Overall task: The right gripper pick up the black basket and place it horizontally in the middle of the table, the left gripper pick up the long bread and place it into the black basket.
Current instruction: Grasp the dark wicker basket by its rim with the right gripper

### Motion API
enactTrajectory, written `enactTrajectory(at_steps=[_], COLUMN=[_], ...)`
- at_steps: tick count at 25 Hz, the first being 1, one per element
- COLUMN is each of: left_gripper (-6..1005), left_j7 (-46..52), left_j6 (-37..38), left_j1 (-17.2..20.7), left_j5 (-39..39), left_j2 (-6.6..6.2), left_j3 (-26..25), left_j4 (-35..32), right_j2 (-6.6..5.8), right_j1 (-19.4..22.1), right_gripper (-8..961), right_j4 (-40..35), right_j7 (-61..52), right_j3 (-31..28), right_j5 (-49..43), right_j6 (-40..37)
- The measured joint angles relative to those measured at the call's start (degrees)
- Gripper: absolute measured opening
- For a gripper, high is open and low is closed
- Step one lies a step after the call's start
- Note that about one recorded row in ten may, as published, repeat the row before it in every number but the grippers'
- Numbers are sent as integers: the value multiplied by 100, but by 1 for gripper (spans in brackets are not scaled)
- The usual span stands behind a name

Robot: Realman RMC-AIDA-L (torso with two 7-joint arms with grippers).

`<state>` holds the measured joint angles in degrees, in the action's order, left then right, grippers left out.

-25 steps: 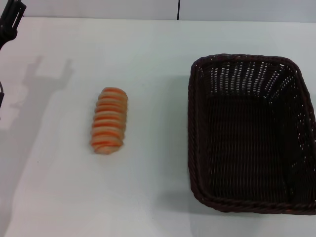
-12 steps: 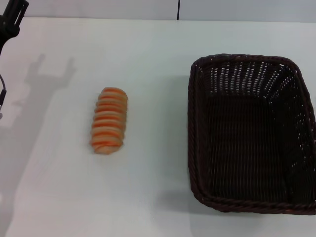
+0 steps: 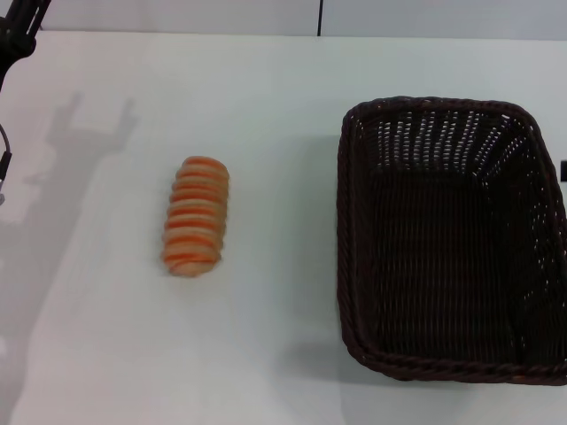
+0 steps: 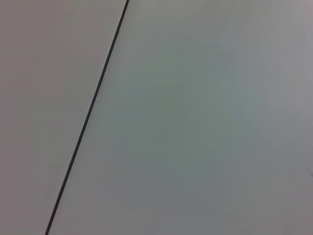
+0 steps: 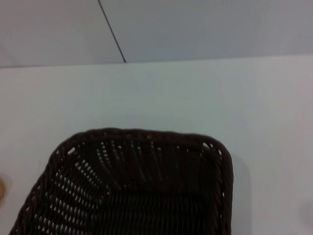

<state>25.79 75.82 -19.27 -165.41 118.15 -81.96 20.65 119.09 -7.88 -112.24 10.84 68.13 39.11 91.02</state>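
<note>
Two task items lie on the white desk [image 3: 266, 106]. Black basket [image 3: 447, 239] sits empty at the right side, long axis running away from the robot; the right tool is out of view, grip state unknown. Long bread [image 3: 196, 216] lies left of centre, likewise lengthwise, nearer the left tool [image 3: 18, 22], at the far-left corner, grip open.
</note>
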Motion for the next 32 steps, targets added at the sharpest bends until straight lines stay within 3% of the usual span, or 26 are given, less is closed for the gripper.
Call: enactTrajectory(at_steps=[32], left_gripper=[861], left_j7=[-4], left_j6=[2], left_j1=[-23], left_j5=[2], left_j2=[-50], left_j3=[4], left_j4=[-63], right_j2=[8], right_j1=[-194], right_gripper=[725], right_j4=[1148], right_j7=[-73], right_j3=[492], right_j5=[-19], right_j6=[-54])
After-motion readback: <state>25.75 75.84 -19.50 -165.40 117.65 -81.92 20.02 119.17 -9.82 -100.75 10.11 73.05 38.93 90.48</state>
